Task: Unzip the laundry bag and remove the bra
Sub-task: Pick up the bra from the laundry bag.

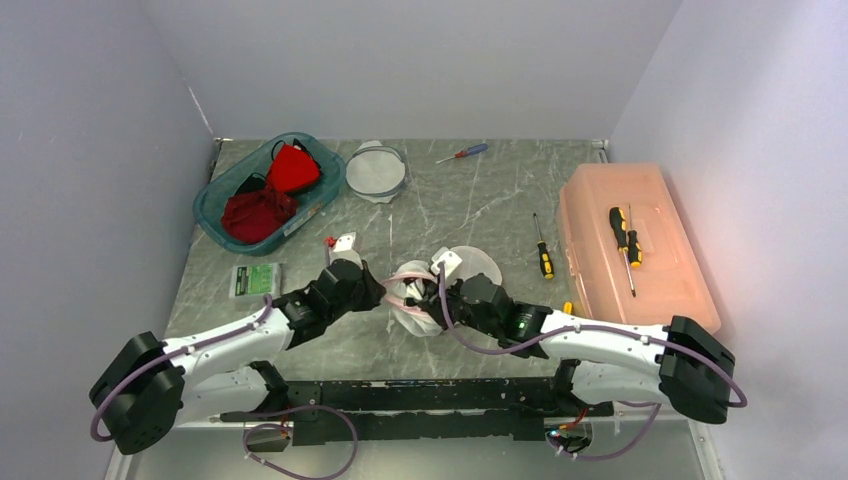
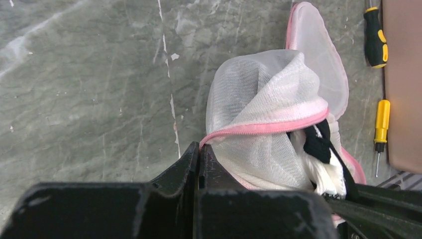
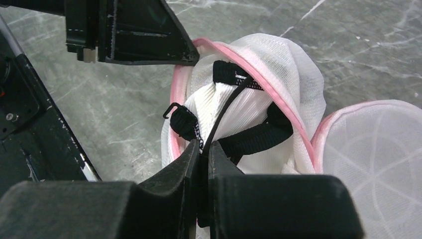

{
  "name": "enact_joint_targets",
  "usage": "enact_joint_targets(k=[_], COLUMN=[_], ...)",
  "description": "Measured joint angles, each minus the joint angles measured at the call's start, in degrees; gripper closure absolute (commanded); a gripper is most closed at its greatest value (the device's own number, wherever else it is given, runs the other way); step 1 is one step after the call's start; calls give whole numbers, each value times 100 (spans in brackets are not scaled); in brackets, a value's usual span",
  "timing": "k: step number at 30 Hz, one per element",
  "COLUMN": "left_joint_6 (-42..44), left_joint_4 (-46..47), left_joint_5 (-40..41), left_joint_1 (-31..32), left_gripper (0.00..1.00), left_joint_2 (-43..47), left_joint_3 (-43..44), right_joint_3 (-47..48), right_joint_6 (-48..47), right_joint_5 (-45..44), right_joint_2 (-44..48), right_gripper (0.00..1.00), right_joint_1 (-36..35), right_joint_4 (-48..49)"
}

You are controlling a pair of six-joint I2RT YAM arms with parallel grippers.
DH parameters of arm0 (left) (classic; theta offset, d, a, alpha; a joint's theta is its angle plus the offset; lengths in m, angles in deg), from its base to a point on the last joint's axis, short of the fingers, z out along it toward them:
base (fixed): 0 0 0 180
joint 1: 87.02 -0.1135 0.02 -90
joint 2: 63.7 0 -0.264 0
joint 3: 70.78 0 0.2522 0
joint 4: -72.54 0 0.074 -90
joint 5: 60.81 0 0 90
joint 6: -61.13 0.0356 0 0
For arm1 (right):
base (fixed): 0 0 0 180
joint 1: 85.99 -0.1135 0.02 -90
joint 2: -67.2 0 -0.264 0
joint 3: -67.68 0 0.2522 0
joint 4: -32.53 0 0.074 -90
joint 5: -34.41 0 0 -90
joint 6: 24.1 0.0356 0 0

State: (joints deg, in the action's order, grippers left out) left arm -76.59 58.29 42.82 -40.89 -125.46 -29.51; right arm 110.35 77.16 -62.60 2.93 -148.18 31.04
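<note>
The white mesh laundry bag [image 1: 418, 312], trimmed with a pink zip, lies mid-bench between the two arms, its mouth open. The bra [image 3: 234, 112], white with black straps, shows in that opening. The right pincer [image 3: 201, 148] is slightly open around a thin black strap of it. The left pincer [image 2: 199, 149] is clamped on the bag's pink rim. On the grey bench [image 1: 480, 210], a green packet [image 1: 257, 280] lies to the left, its print too small to read.

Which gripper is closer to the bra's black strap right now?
Right. The right gripper has its fingers around the black strap; the left gripper holds the laundry bag's pink edge, just beside it.
</note>
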Motion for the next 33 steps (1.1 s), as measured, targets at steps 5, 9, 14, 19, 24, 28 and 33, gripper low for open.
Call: enact_joint_targets(k=[5,9,14,19,24,28,33], left_joint_6=[7,13,26,20,7,-2,-2], left_joint_4=[111,109,166,378,695,817,885], left_joint_5=[42,76,11,-83,-234,-317,-334], left_joint_1=[-142,-223,-223,-223,-223,-223,-223], left_gripper=[97,97,97,97,97,97,97], left_joint_2=[-118,-254,-345,-444,-581,-636,-634], left_joint_3=[-85,-116,-116,-127,-192,-280,-372], right_joint_3=[-63,-63,15,664,1182,1333,1453], right_joint_6=[205,310,393,308,184,160,162], right_joint_5=[184,256,90,-197,-304,-343,-407], right_joint_2=[120,251,455,168,-590,-1270,-1759], right_gripper=[35,31,31,31,32,33,32], right_joint_1=[162,162,129,22,0,-7,-22], right_joint_4=[-76,-243,-448,-634,-614,-671,-885])
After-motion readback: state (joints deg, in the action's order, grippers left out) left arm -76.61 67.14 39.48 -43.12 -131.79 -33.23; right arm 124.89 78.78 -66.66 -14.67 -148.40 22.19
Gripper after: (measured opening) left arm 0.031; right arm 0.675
